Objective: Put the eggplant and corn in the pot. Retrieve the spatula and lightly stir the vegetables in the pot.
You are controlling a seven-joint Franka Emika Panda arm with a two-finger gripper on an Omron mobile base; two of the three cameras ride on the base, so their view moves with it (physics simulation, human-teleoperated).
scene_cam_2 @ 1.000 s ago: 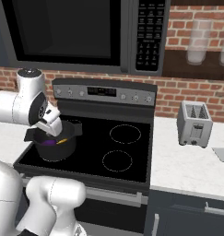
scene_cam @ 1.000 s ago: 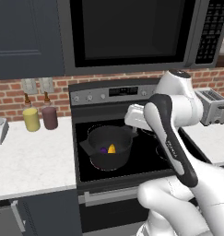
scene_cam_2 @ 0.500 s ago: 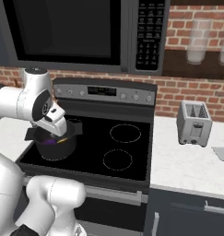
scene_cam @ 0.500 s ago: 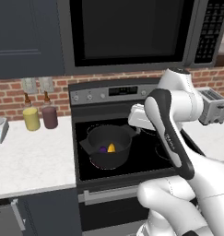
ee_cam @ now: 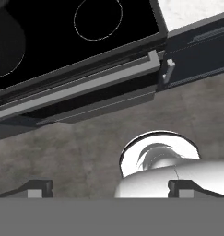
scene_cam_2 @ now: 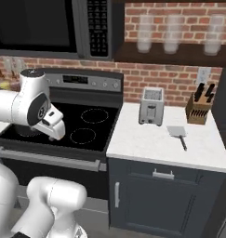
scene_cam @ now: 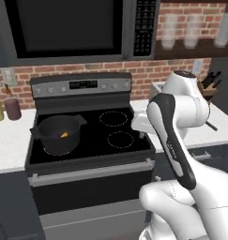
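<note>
Two vegetables already sit in the pot (scene_cam: 57, 135) on the stove's front-left burner, the corn (scene_cam: 64, 135) a small orange fleck beside the dark eggplant (scene_cam: 55, 136). Further right, the gripper (ee_cam: 109, 188) hangs empty with its jaws spread wide, looking down past the stove's front edge. Farthest right, the spatula (scene_cam_2: 178, 134) lies flat on the counter by the toaster (scene_cam_2: 151, 106); it looks light and stiff, best pinched along its thin handle
</note>
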